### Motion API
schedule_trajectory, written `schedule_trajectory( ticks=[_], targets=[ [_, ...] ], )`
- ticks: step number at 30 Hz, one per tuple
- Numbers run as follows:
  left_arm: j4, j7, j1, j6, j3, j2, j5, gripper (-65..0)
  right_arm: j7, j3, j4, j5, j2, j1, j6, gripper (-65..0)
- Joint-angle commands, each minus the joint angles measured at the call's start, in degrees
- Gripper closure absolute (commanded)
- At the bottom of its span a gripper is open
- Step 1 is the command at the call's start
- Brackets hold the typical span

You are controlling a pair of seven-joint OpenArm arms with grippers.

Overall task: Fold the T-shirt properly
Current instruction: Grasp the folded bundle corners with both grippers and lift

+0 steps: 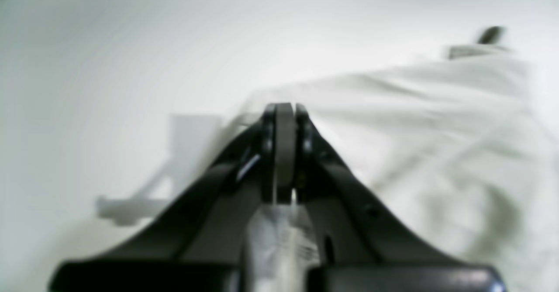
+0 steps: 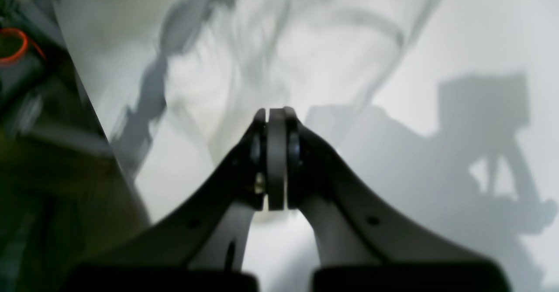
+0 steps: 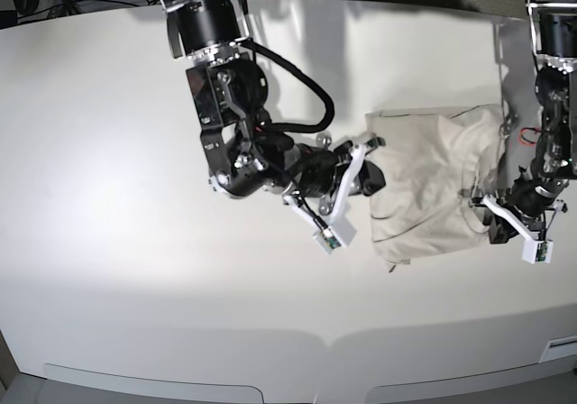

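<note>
Part-folded shirt (image 3: 433, 183) is lying bunched on the bench (image 3: 108, 242), both pincers (image 3: 368, 177) (image 3: 491, 207) shut and empty above its sides; squaring is remaining.

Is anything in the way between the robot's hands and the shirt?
Nothing visible is. The pale beige cotton T-shirt lies bunched on the white table, with the right gripper above one edge and the left gripper above the opposite edge. Both are shut, well above the cloth.

Both wrist views are soft and motion-blurred; the base view is sharp, unevenly bright, barrel-distorted at its edges, with arm shadows on the white matte table (image 3: 108, 242).
</note>
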Motion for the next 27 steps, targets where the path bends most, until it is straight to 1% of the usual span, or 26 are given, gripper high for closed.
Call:
schedule_trajectory(
  ticks=[1, 2, 4, 5, 9, 11, 13, 15, 17, 22, 25, 27],
  targets=[
    [1.95, 0.33, -0.94, -0.35, -0.33, -1.25, -2.51, 0.0, 2.84, -0.02, 1.01, -0.09, -0.42, 1.46, 0.22, 0.0],
    [2.91, 1.99, -0.44, -0.42, -0.33, -1.46, -3.78, 0.0, 4.5, -0.02, 1.01, -1.42, -0.42, 1.57, -0.35, 0.0],
    [5.25, 4.02, 1.16, -0.42, -0.33, -1.42, -3.82, 0.0, 6.19, -0.02, 0.98, -4.09, -0.42, 2.03, -2.29, 0.0],
    [6.6, 4.44, 2.51, -0.42, -0.33, -1.44, -3.82, 0.0, 6.6, -0.02, 0.98, -4.9, -0.42, 2.34, -2.36, 0.0],
    [11.54, 4.07, 9.57, -0.42, -0.33, -1.4, -4.94, 0.0, 7.45, -0.02, 0.98, -5.07, -0.42, 4.68, -2.36, 0.0],
    [13.64, 3.5, 13.4, -0.44, -0.33, -1.29, -6.34, 0.0, 7.45, -0.02, 0.98, -6.62, -0.42, 5.68, -2.36, 0.0],
    [15.12, 2.25, 17.11, -0.59, -0.33, -1.22, -7.34, 0.0, 7.82, -0.02, 0.92, -8.55, -0.42, 6.05, -2.47, 0.0],
    [15.72, 0.15, 20.5, -0.59, -0.33, -1.18, -7.41, 0.0, 8.83, -0.02, 0.92, -8.94, -0.42, 6.01, -2.73, 0.0],
    [15.72, -1.29, 23.12, -0.61, -0.33, -0.83, -6.25, 0.0, 9.09, -0.02, 0.92, -8.94, -0.42, 6.03, -2.71, 0.0],
    [15.34, -5.22, 27.23, -0.55, -0.33, 1.55, 0.24, 0.0, 10.12, -0.04, 0.92, -8.9, -0.42, 6.03, -2.71, 0.0],
    [14.16, -5.35, 27.39, -0.28, -0.33, 3.1, 1.51, 0.0, 11.52, -1.18, 0.85, -9.25, -0.42, 6.01, -2.71, 0.0],
    [13.73, -5.14, 27.45, -0.35, -0.33, 3.87, 1.84, 0.0, 13.68, -2.91, -0.15, -10.69, -0.42, 6.08, -2.73, 0.0]
  ],
)
